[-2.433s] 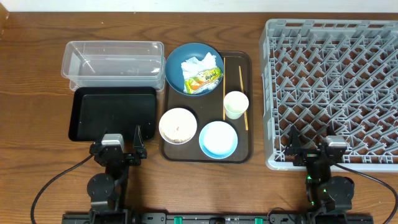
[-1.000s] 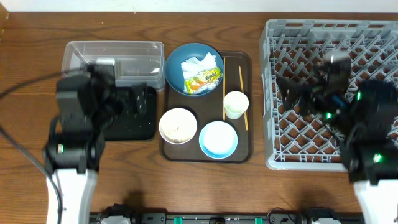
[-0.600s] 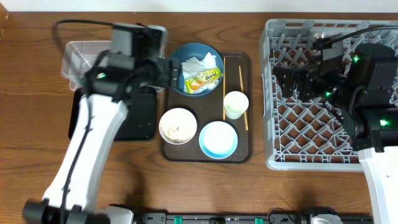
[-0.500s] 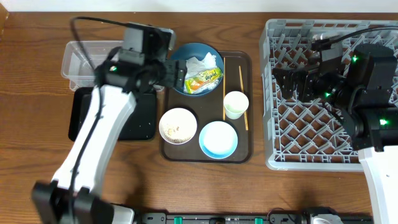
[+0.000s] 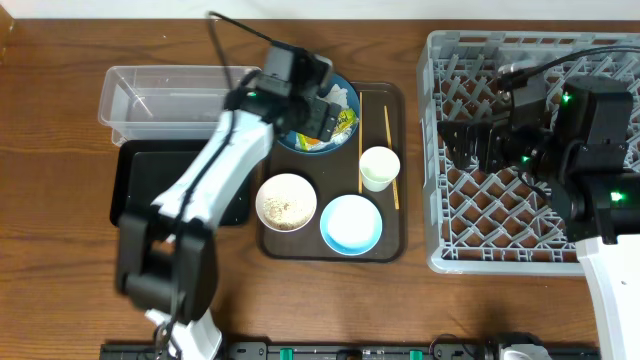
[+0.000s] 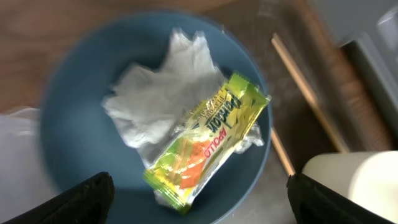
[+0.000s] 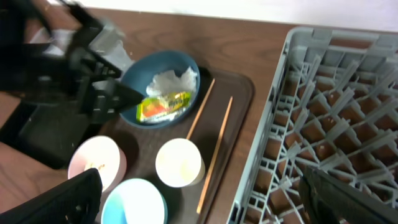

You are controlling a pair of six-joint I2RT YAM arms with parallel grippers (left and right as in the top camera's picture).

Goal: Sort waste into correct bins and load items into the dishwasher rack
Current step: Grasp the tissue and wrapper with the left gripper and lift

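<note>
The clear tub (image 5: 180,95) and black tray (image 5: 150,190) sit at left. The left gripper (image 6: 200,185) hovers wide open over the dark blue bowl (image 6: 74,124), where the wrapper (image 6: 208,140) lies on the tissue (image 6: 155,102). A deep pinch could lift both, mixing 2 wastes, or nudge the nearby cup (image 6: 354,186). The right gripper (image 7: 200,183), jaws also apart, hangs over the rack (image 5: 540,60).

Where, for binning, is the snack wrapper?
Left wrist view: the wrapper lies on the tissue in the dark blue bowl, left of the chopsticks.
</note>
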